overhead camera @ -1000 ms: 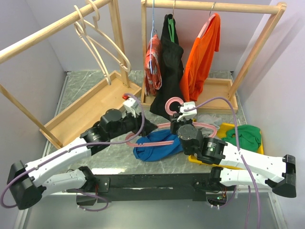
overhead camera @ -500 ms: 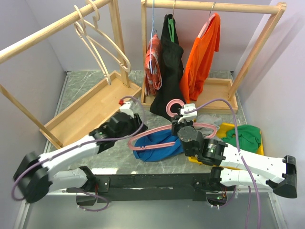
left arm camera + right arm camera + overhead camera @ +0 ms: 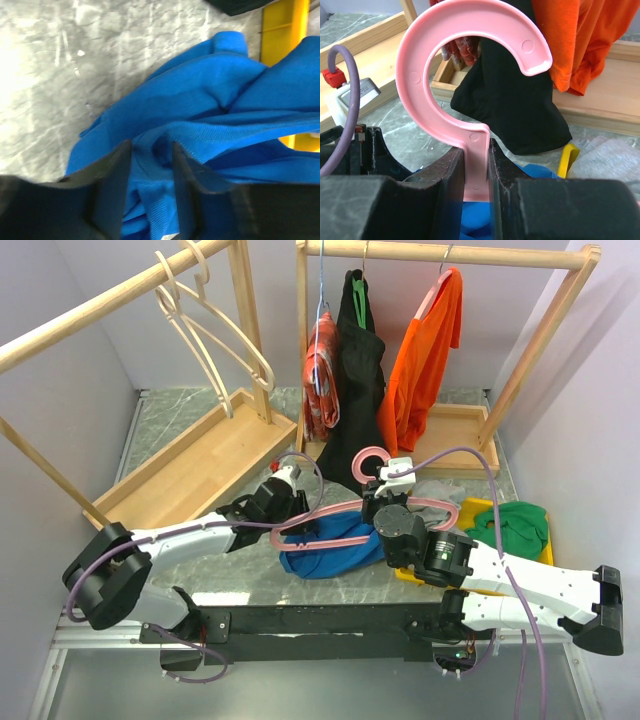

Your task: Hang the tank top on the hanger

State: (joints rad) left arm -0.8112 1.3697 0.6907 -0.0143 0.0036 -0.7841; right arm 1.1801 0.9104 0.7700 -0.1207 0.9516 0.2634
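- Crumpled in a blue heap at lower centre of the top view: the tank top (image 3: 325,545), flat on the grey marble table (image 3: 180,420).
- Filling most of the left wrist view too, with folds running from centre to the right edge.
- Laid across the heap's upper edge in the top view: the hanger (image 3: 340,515), with pink sloping arms spread left and right and the hook curling up above centre.
- Closing on a raised fold of the blue cloth at the heap's upper left: the left gripper (image 3: 150,150), a dark finger on each side of the fold, low in the left wrist view.
- Grasping the hanger by the straight neck just under the hook: the right gripper (image 3: 476,165), jaws pinched against both sides of the pink plastic, blue cloth showing directly beneath.
- Just right of the heap, partly under the right arm: a yellow tray (image 3: 470,508) holding a green garment (image 3: 515,525).
- Behind, at upper centre and upper right: a wooden rack (image 3: 540,330) with a black garment (image 3: 355,390) and an orange garment (image 3: 430,360) hanging.
- At upper left: a second wooden rack carrying cream hangers (image 3: 215,340).
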